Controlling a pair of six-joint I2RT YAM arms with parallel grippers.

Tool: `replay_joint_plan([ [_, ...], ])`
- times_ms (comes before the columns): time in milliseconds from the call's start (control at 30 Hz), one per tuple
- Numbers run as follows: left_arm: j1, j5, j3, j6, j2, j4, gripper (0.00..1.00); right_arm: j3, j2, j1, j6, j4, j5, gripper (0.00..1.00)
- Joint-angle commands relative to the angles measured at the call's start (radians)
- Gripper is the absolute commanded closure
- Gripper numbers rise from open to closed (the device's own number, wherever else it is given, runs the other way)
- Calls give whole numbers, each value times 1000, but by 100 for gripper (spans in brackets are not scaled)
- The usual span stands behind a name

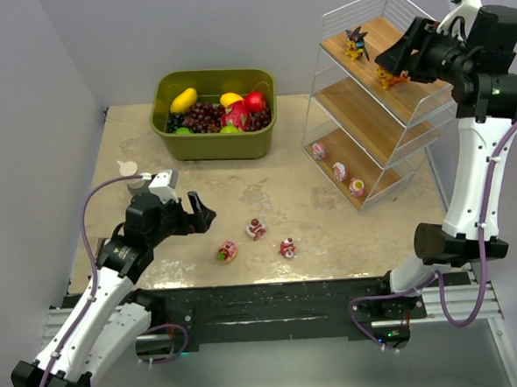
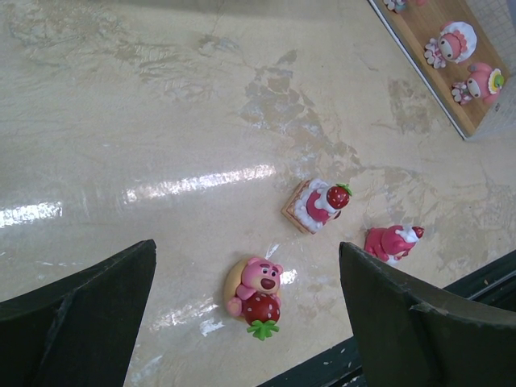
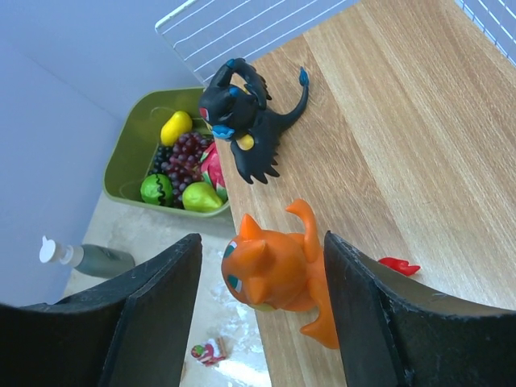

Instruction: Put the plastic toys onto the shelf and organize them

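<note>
Right pincer (image 3: 262, 238): narrow, astride the orange creature (image 3: 274, 282); I cannot tell whether it grips.
Left pincer (image 1: 192, 213): wide, empty, above the worktop (image 1: 150, 139).
Toys: orange creature on the shelf's (image 1: 373, 121) top tier, near the black creature (image 3: 242, 113); pink bear (image 2: 256, 290) on the near worktop.
Handling: probably light, rigid, slick; pinch body flanks, not the tail.
</note>
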Motion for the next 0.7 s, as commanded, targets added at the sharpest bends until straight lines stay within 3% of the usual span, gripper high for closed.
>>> replay_joint_plan([
  [0,-5,-15,1,-2,-11,12,0,45,-17,-5,11,63,-41,32],
  [300,-8,-23,3,-3,-14,10,0,98,-59,-5,21,103,-60,30],
  [433,-9,-23,3,-3,-14,9,0,-8,-191,-5,21,208,-118,29],
  [667,-9,-28,5,0,-20,10,1,-291,-472,-5,94,512,-463,28],
])
